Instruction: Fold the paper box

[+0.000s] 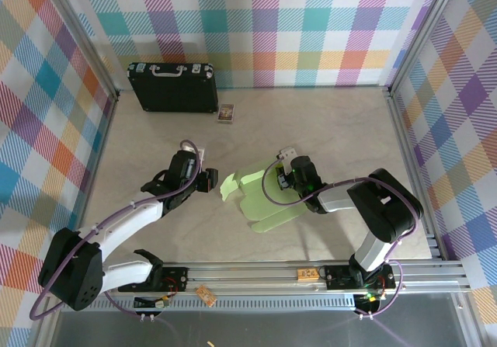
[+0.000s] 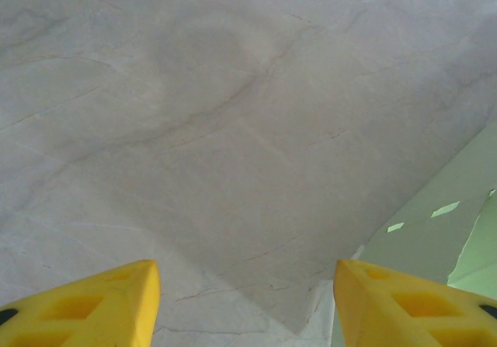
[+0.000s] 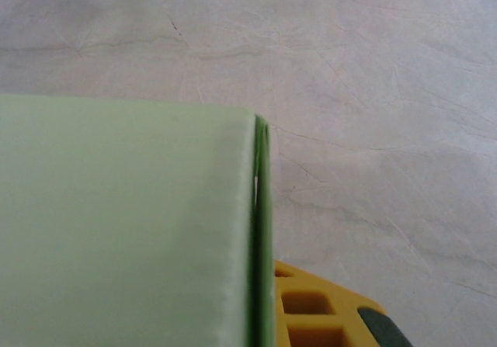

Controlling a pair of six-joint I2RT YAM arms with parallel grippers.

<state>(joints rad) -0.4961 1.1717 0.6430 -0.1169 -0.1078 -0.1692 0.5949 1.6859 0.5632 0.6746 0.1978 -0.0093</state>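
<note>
**Right Gripper Holds the Green Paper Box, Left One Waits Beside It**

The biggest thing is the pale stone-look table [image 1: 334,130]. Bright check-pattern walls stand around it.

Two arms reach out from the near edge. The left arm [image 1: 124,215] bends in toward the middle. The right arm [image 1: 380,207] bends in from the other side.

A black case [image 1: 172,89] with a silver handle sits at the far left of the table, by the back wall. It is well apart from both arms.

The paper box [image 1: 268,207] is near the middle of the table, between the two grippers. It is light green and partly folded, with one flap sticking out to the left. In the right wrist view a wide green side [image 3: 124,223] ends in a sharp folded edge.

The right gripper [image 1: 289,178] is at the far right part of the box. Its fingers are pressed together on the thin green card. One yellow finger [image 3: 311,300] sits tight against the folded edge.

The left gripper [image 1: 210,181] is just beside the box's left flap, not touching it. Its two yellow fingers [image 2: 101,304] stand wide apart with bare table between them. A bit of the green card [image 2: 435,230] shows past the finger on the right side of that view.

A tiny picture card [image 1: 226,113] lies just beside the black case.
</note>
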